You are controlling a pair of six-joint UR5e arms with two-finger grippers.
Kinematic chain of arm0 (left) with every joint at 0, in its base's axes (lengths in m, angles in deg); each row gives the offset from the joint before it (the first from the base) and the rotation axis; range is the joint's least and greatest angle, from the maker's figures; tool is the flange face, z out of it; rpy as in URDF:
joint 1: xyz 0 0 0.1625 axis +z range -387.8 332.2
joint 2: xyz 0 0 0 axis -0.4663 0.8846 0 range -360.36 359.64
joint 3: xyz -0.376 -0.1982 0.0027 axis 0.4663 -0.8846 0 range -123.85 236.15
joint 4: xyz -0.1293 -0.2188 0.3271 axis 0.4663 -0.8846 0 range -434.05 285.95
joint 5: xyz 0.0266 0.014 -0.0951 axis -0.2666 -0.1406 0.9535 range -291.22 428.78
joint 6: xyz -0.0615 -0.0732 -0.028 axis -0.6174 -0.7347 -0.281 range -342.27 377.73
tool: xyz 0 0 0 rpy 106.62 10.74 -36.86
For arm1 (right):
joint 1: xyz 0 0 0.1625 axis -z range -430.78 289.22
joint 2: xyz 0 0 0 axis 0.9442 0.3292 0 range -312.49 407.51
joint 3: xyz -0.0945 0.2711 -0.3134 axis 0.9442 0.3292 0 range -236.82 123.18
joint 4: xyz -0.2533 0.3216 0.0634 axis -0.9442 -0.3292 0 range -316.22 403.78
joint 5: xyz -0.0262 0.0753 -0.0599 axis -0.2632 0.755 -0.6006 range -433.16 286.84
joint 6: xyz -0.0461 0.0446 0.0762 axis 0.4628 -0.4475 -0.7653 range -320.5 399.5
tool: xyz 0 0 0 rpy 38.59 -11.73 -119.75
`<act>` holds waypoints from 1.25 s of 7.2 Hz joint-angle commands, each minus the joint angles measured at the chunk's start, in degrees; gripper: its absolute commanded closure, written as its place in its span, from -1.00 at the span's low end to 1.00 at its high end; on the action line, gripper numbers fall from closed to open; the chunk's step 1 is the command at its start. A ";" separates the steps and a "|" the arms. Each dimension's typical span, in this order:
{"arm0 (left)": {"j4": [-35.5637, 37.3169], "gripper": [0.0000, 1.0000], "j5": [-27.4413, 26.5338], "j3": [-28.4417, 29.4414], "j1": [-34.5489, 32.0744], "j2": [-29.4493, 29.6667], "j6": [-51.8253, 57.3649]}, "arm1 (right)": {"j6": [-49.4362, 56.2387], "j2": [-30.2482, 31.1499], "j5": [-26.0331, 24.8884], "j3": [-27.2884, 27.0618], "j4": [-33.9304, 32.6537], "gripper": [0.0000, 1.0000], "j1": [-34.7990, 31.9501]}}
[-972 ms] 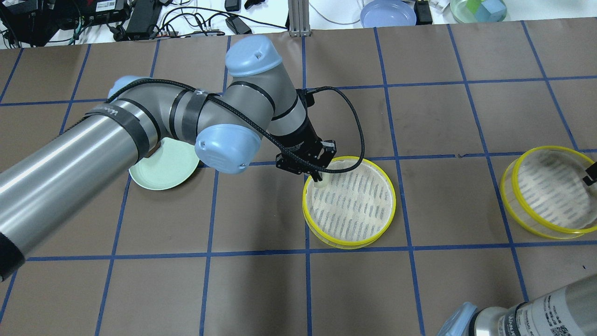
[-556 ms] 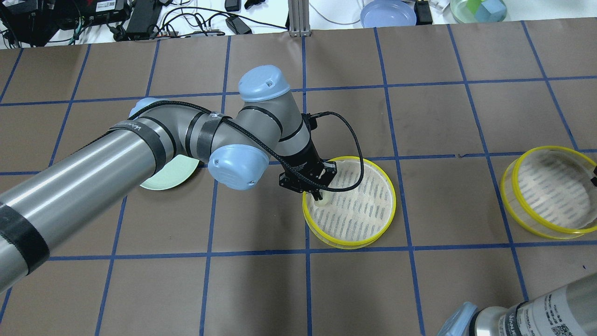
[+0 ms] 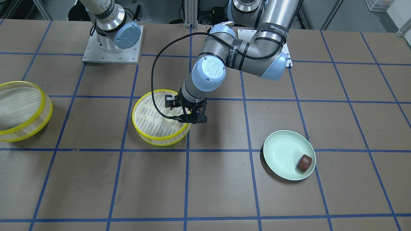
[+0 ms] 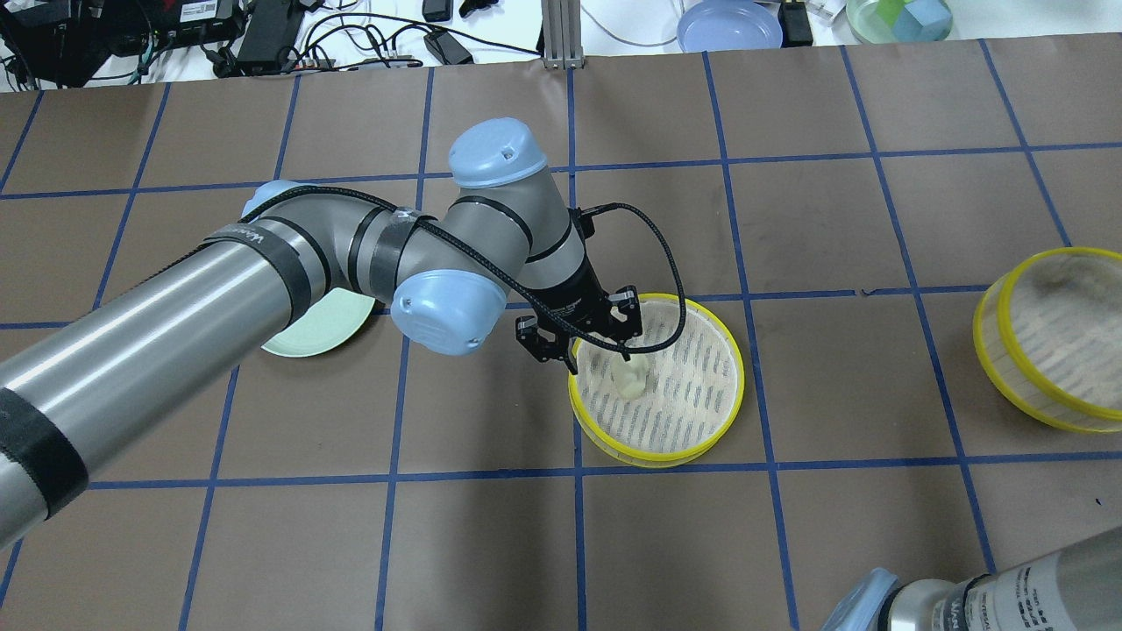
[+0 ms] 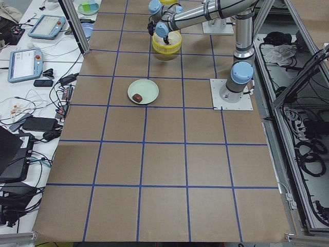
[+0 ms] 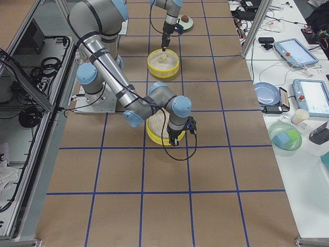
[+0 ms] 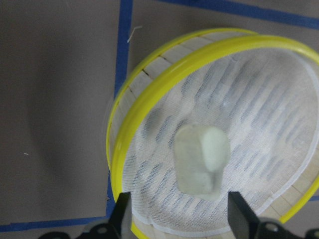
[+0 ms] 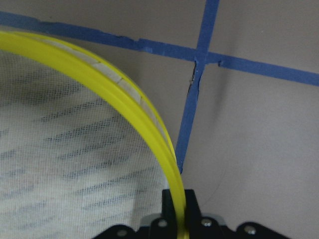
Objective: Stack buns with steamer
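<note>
In the centre tray [image 4: 605, 449]: the cream bun [image 4: 631, 379] lies on the white floor, near the middle, slightly toward the robot's left-hand side.
Left pincer [image 7: 182, 219]: spread wide, holding nothing. It hangs just above the bun, with one finger [image 7: 122, 214] on each side and neither touching it.
Bun's long axis: in the left wrist view it runs away from the camera, across the line that joins the two fingers, so they bracket its narrow width.
Step in hand: the bun looks set down and let go. A straight lift should clear it, while a sideways drift could knock it over.
Brown bun [image 3: 304, 162]: out on the robot's left of the centre tray, well apart from it. It sits at the edge of the green plate [image 3: 282, 150] on the table [image 4: 789, 526].
Nearer arm: the left, which looks the likely one to fetch that bun.
Second tray [image 4: 1034, 394]: well out on the robot's right of the centre tray, empty, and it looks tipped.
Right pincer [image 8: 177, 209]: closed on the second tray's yellow rim.
Task so far: one bun is in a tray, one remains on the plate, and nothing is stacked yet.
</note>
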 commanded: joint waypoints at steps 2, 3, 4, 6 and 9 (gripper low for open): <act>-4.30 -1.00 -10.09 7.14 3.56 -3.06 1.63 | -16.49 9.42 -0.43 1.76 12.41 1.00 -11.23; -7.11 -1.00 -14.80 9.34 6.10 -4.72 7.39 | -26.50 11.10 -0.43 1.84 15.41 1.00 -18.59; -8.27 -1.00 -18.24 10.50 8.04 -6.57 9.45 | -36.69 11.55 -0.17 1.76 17.18 1.00 -25.89; -11.78 -1.00 -20.04 10.69 17.41 -9.38 22.83 | -55.24 10.95 1.49 0.79 19.30 1.00 -41.44; -12.77 -1.00 -19.78 9.46 34.90 -9.23 46.07 | -58.60 10.14 3.53 -7.25 11.89 1.00 -51.18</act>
